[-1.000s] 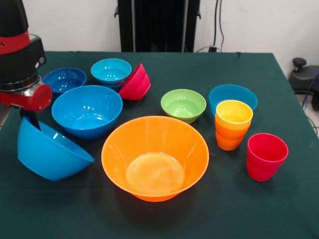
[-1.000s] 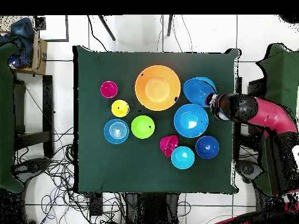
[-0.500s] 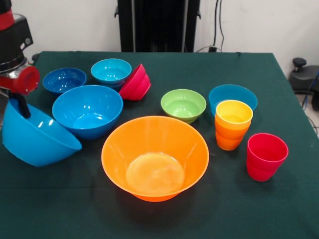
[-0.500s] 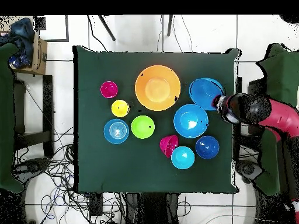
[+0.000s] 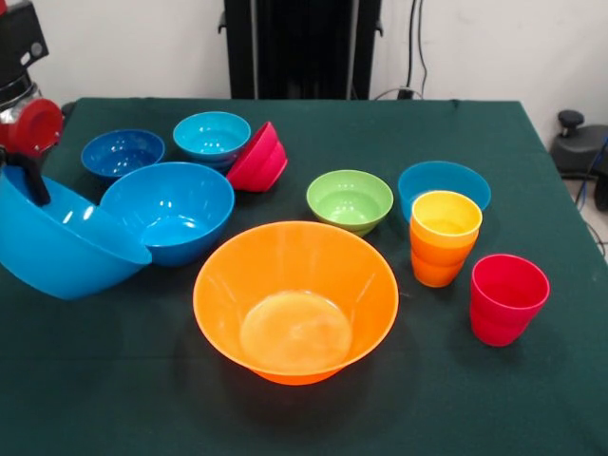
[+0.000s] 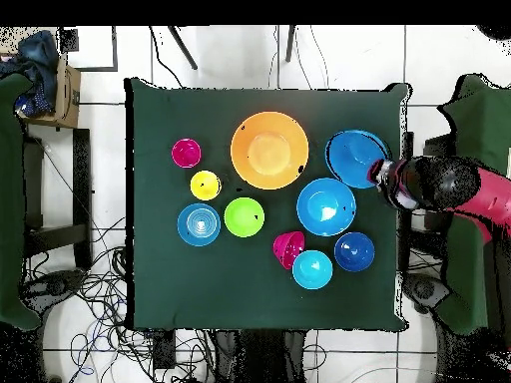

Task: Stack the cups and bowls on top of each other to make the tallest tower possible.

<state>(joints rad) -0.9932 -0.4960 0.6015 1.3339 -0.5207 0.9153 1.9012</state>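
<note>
My gripper (image 5: 30,179) (image 6: 380,172) is shut on the rim of a large blue bowl (image 5: 65,245) (image 6: 353,158). It holds the bowl tilted above the table's left edge in the front view. A second large blue bowl (image 5: 167,211) (image 6: 326,206) rests beside it. The very large orange bowl (image 5: 295,300) (image 6: 269,150) sits upright and empty in the middle. To its right a yellow cup (image 5: 446,215) (image 6: 206,185) is nested in an orange cup (image 5: 435,264), and a red cup (image 5: 507,297) (image 6: 186,153) stands apart from them.
Small bowls stand behind: dark blue (image 5: 122,152) (image 6: 354,251), light blue (image 5: 211,136) (image 6: 312,269), a red one (image 5: 258,157) (image 6: 288,247) tipped on its side, green (image 5: 350,199) (image 6: 245,216), and a blue one (image 5: 444,179) (image 6: 199,224) behind the cups.
The gripper has carried the large blue bowl upward and outward toward the table's edge. The bowl now hangs higher and overlaps the second blue bowl in the front view.
</note>
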